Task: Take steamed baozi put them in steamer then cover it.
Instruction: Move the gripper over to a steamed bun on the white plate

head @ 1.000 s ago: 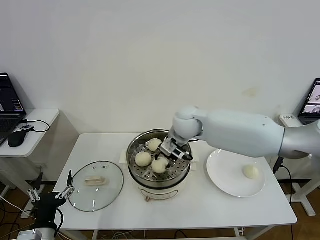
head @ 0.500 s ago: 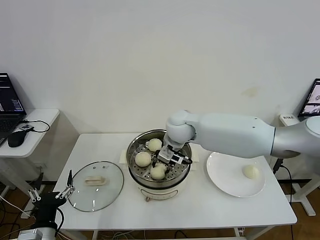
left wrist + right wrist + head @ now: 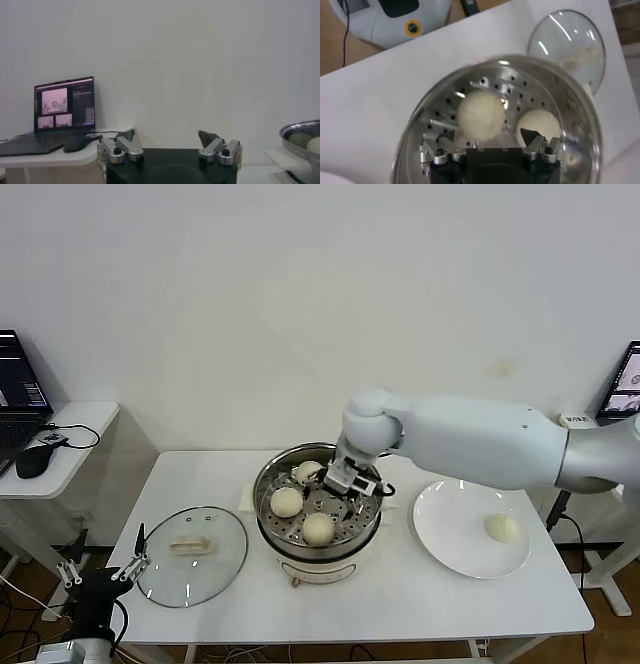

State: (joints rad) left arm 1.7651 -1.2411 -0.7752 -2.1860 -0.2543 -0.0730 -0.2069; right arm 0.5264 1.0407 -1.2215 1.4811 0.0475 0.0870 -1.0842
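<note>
The steamer (image 3: 318, 567) stands mid-table with three baozi on its perforated tray: one at the back (image 3: 307, 473), one at the left (image 3: 287, 502), one at the front (image 3: 318, 528). A fourth baozi (image 3: 501, 527) lies on the white plate (image 3: 450, 529) at the right. My right gripper (image 3: 348, 487) hovers open and empty just above the tray's right side. In the right wrist view it (image 3: 487, 134) is above two baozi (image 3: 481, 114) (image 3: 540, 125). The glass cover (image 3: 192, 554) lies flat on the table to the steamer's left. My left gripper (image 3: 100, 574) is parked open at the table's front-left corner.
A side desk with a laptop (image 3: 65, 102) and a mouse (image 3: 33, 460) stands to the left. Another screen (image 3: 625, 384) is at the far right. The steamer's rim (image 3: 305, 131) shows in the left wrist view. A white wall is behind the table.
My right gripper set the baozi down at the front of the tray, let go of it, and rose back toward the right. The left arm has not moved.
</note>
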